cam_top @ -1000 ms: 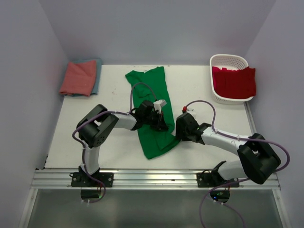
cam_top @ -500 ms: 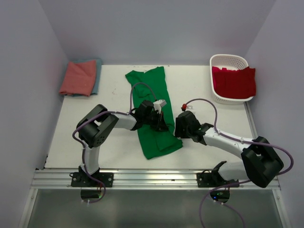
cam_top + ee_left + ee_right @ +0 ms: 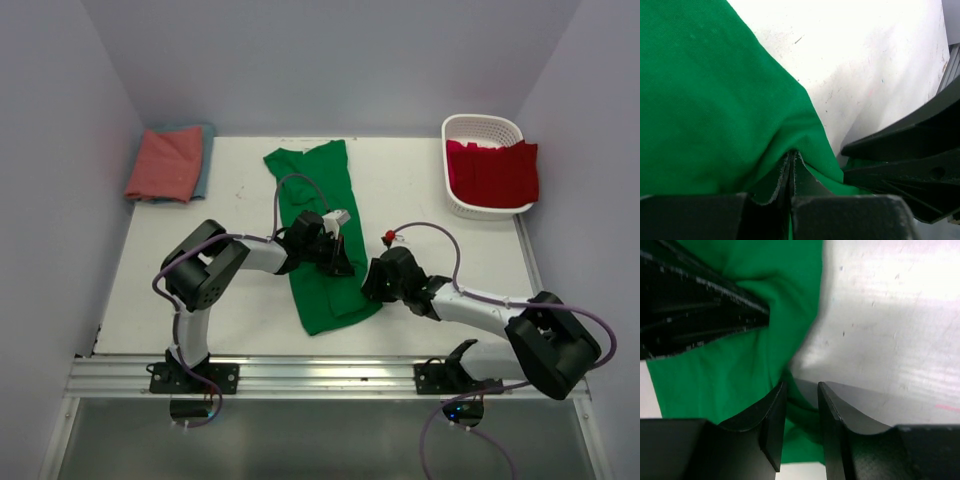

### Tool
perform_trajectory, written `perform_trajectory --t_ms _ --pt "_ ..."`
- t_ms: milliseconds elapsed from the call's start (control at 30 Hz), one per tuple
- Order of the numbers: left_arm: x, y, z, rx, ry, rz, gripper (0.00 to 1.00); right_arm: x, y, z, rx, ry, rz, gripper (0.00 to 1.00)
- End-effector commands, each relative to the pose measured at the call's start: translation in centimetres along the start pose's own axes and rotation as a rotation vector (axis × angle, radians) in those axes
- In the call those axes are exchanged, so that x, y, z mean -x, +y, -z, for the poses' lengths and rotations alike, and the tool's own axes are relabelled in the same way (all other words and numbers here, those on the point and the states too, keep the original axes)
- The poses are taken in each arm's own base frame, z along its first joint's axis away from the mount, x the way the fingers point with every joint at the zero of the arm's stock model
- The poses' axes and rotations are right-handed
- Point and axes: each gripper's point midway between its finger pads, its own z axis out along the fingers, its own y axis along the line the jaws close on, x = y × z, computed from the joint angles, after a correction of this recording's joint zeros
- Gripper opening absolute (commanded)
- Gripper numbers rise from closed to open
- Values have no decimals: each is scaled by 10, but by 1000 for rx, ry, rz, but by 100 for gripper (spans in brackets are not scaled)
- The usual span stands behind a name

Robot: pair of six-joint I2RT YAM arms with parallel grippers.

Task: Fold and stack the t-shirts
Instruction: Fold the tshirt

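Observation:
The bright green t-shirt [image 3: 312,195] lies lengthwise down the middle of the table, its near end partly folded. My left gripper [image 3: 340,262] is shut on a fold at the shirt's right edge; in the left wrist view the cloth [image 3: 715,100] bunches into the closed left gripper [image 3: 790,159]. My right gripper [image 3: 368,285] sits at the shirt's near right edge. Its jaws stand narrowly apart astride the green hem [image 3: 740,370], right gripper [image 3: 801,390], with cloth lying between the fingers. A red t-shirt [image 3: 495,172] hangs in the basket. The salmon-pink t-shirt [image 3: 165,163] lies folded on the teal-blue one [image 3: 207,160].
A white lattice basket [image 3: 480,128] stands at the back right corner. The folded pile sits at the back left. White table surface [image 3: 430,215] shows between the green shirt and the basket. The two grippers are close together, nearly touching.
My right gripper has moved slightly left, in toward the shirt, and its jaws have narrowed around the hem. The left arm has stayed put.

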Motion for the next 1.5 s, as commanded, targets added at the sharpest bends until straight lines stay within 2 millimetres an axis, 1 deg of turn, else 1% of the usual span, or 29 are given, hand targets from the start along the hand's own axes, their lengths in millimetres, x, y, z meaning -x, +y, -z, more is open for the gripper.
perform_trajectory --t_ms 0,133,167,267,367,500,600,633,767,800,833,867,900,933,1000,1033,1067,1100,1200,1333,1367,1400,1467 --pt "-48 46 3 163 132 62 0 -58 -23 15 -43 170 -24 36" --pt "-44 47 -1 161 132 64 0 -67 -24 35 -27 172 -39 35" --pt "-44 46 -2 159 133 65 0 -67 -25 41 -25 164 -40 35" --pt "-40 45 -4 155 131 65 0 -61 -27 50 -28 134 -39 32" --pt "-39 44 -4 153 130 66 0 -60 -27 50 -31 130 -33 29" --pt "-39 44 -2 156 131 65 0 -66 -32 42 -55 154 -32 23" --pt "-42 46 0 165 135 65 0 -70 -33 39 -57 163 -36 16" --pt "-44 47 0 167 137 66 0 -70 -32 38 -55 164 -37 12" --pt "-43 47 1 170 129 68 0 -77 -34 42 -59 187 -44 3" --pt "-43 47 1 169 129 71 0 -78 -32 44 -53 197 -50 1" --pt "-41 46 1 166 124 70 0 -79 -28 48 -34 197 -65 0" --pt "-40 46 0 164 123 72 0 -84 -28 52 -35 217 -71 0" --pt "-38 45 0 162 120 72 0 -86 -23 55 -19 220 -79 0" --pt "-34 45 -1 159 117 71 0 -97 -18 60 -6 247 -84 0" --pt "-29 45 -2 159 110 71 0 -109 -13 68 6 277 -86 0" --pt "-23 44 -3 155 103 68 0 -122 -9 73 10 310 -82 0" --pt "-20 45 -3 156 99 66 0 -126 -6 76 16 323 -80 0" --pt "-15 43 -4 152 91 63 0 -136 -1 80 28 348 -61 0" --pt "-7 41 -6 147 85 57 0 -150 6 83 30 385 -66 0" --pt "-4 44 -3 154 85 57 0 -170 25 96 64 471 -33 0" --pt "-4 45 -3 155 85 55 0 -173 29 99 75 484 -18 1" --pt "-5 46 -2 158 86 57 0 -176 41 106 106 495 16 2" --pt "-4 50 -1 163 85 59 0 -178 50 114 126 510 49 9"
